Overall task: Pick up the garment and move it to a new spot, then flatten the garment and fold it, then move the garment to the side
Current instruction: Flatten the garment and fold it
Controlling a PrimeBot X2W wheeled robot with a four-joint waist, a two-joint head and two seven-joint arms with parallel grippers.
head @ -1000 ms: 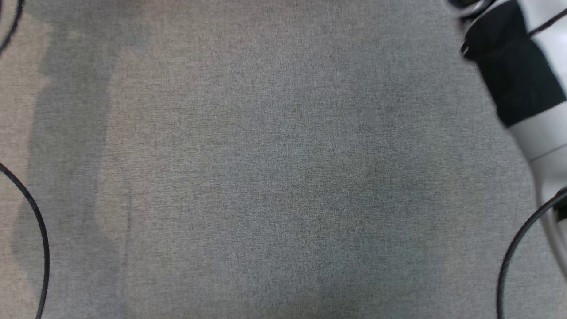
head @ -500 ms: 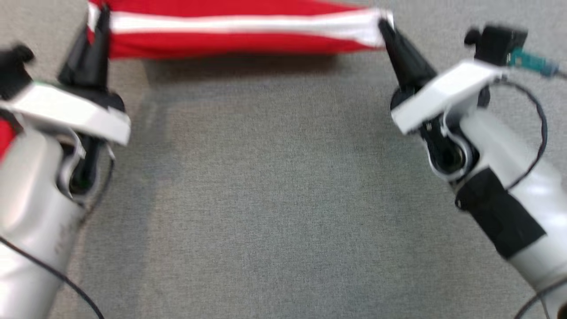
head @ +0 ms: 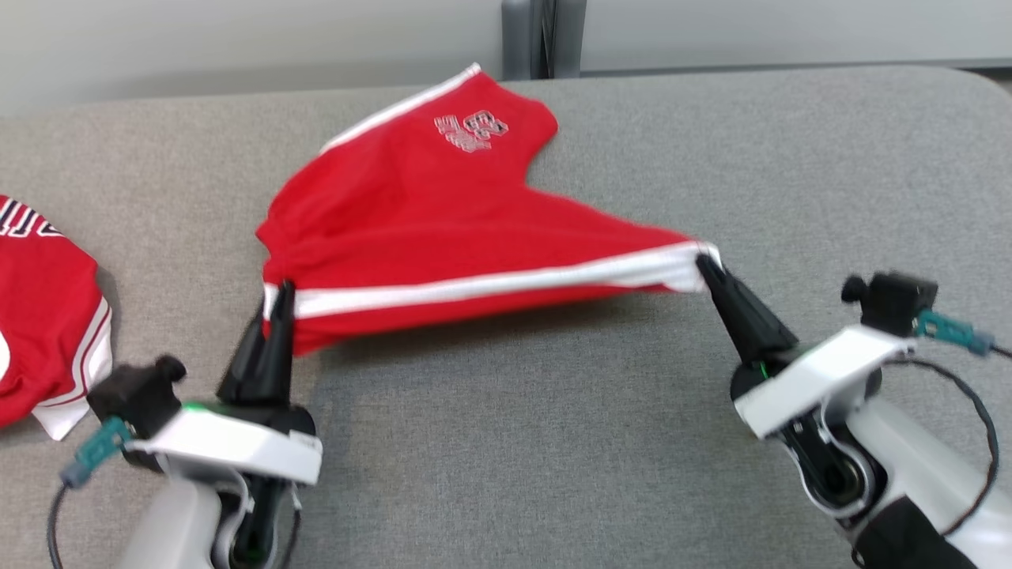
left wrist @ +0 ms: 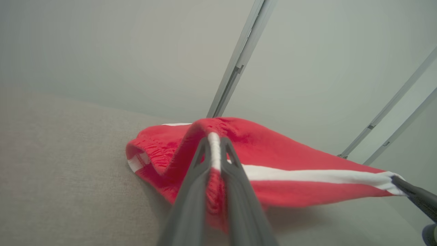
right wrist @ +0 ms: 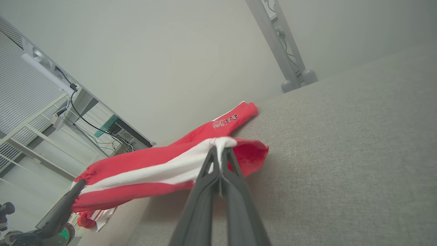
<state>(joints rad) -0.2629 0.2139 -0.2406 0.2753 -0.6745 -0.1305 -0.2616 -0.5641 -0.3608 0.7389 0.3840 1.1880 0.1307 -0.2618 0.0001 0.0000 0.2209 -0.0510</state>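
My left gripper [head: 278, 302] is clamped on one end of the white stripe of the shorts [head: 427, 213]. My right gripper [head: 703, 265] is pinched tight on the stripe's other end. The stripe stretches taut between the two, lifted off the grey pad [head: 553, 442]. The far leg, with its printed mark, lies on the pad towards the wall. Another red garment [head: 39, 316] lies well apart at my left.
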